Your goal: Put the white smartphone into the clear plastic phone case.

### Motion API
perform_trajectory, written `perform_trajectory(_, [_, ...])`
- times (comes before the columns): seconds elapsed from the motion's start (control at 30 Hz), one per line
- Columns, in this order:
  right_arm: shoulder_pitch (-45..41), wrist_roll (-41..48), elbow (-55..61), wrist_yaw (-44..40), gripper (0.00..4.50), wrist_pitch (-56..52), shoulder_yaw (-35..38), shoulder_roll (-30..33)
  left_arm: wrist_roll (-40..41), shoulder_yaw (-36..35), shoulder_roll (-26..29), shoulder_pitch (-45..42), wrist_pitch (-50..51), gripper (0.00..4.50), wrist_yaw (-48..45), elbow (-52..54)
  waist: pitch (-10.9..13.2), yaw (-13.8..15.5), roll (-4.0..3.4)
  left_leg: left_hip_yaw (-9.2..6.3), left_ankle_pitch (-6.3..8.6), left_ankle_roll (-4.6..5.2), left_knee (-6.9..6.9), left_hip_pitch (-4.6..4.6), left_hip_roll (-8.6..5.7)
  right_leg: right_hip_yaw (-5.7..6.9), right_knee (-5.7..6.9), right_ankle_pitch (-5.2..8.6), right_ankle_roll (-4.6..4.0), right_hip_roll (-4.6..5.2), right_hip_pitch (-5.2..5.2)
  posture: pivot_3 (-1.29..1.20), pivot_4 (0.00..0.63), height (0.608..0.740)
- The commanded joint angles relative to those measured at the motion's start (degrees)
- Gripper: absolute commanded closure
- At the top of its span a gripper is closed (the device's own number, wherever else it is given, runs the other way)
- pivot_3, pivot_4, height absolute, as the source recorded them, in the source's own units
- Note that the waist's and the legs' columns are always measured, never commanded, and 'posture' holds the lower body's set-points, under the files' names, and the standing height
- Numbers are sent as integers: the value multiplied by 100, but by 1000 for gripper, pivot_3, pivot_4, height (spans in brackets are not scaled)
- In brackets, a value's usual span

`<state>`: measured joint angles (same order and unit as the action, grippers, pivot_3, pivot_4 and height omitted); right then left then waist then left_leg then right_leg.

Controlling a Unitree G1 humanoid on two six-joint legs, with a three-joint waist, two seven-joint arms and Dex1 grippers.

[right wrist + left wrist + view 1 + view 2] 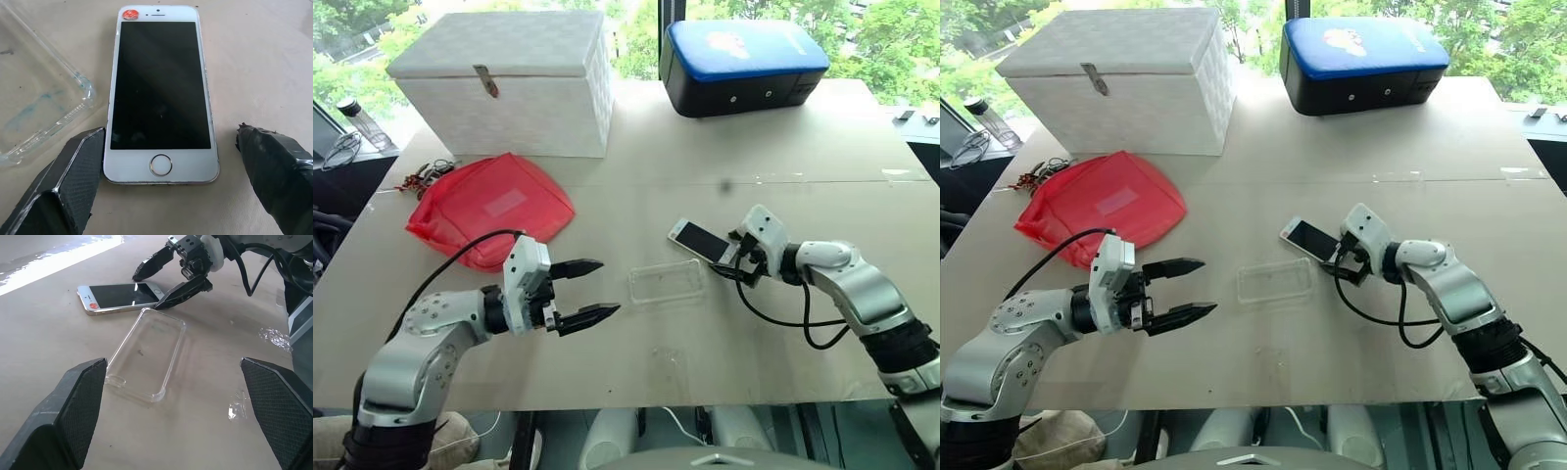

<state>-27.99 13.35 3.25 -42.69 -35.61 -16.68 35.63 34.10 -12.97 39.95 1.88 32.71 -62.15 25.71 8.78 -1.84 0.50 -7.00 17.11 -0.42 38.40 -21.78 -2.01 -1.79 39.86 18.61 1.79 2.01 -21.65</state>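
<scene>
On the table (803,166) the white smartphone (701,241) lies flat, screen up, just beside the clear plastic phone case (667,282). Right gripper (168,169) straddles its button end, open; left gripper (594,291) is open too. Stiff, slippery, probably light: better pinch the long edges.

Both arms (431,338) are built of rounded silver-grey shells dotted with small dark screw holes near the elbow, with black ribbed bands at the joints. Each wrist carries a white boxy housing (526,279), and from it spring two black tapered fingers (576,267) whose inner faces have a fine cross-hatched texture. A black cable (460,257) loops from each white housing back along the arm.
</scene>
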Motion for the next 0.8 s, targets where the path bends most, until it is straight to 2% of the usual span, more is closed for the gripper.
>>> perform_trajectory(0.03, [-267, -201, -305, -276, 0, -79, -170, -31, 152, -12, 11, -17, -126, 72, 92, 159, 0, -21, 0, 0, 0, 0, 0, 1, 0, 0, 0, 0, 0, 0, 0, 0, 150, 740])
perform_trajectory(0.27, [-811, -446, -785, -423, 0, -721, -562, -444, 436, -124, 10, -18, -303, 72, -90, 169, -11, -127, 12, 7, 0, 0, -2, 10, 4, -12, 5, -1, -1, -5, 0, 0, 150, 740])
perform_trajectory(0.33, [-867, -548, -865, -474, 0, -678, -649, -520, 702, -310, 70, 60, -295, 72, -281, 147, -22, -183, 25, 10, 0, 0, -2, 16, 6, -16, 8, -1, -2, -6, 3, 0, 150, 740])
perform_trajectory(0.53, [-922, -760, -921, -574, 0, -593, -813, -774, 777, -983, 413, 425, -788, 72, -802, -181, -29, -246, 34, 22, 0, 0, -10, 36, 13, -35, 11, -3, -5, -14, 5, 0, 150, 740])
perform_trajectory(0.7, [-943, -855, -1027, -528, 0, -415, -709, -1072, 610, -1138, 341, 583, -1072, 72, -730, -463, -31, -302, 38, 43, 15, 23, -35, 101, 16, -60, 8, -3, -6, -18, 39, 0, 150, 740])
perform_trajectory(0.8, [-986, -938, -1202, -541, 0, -323, -688, -1193, 519, -1097, 303, 707, -1248, 72, -699, -550, -31, -362, 38, 45, 16, 25, -38, 109, 22, -65, 10, -4, -8, -25, 40, 0, 150, 740])
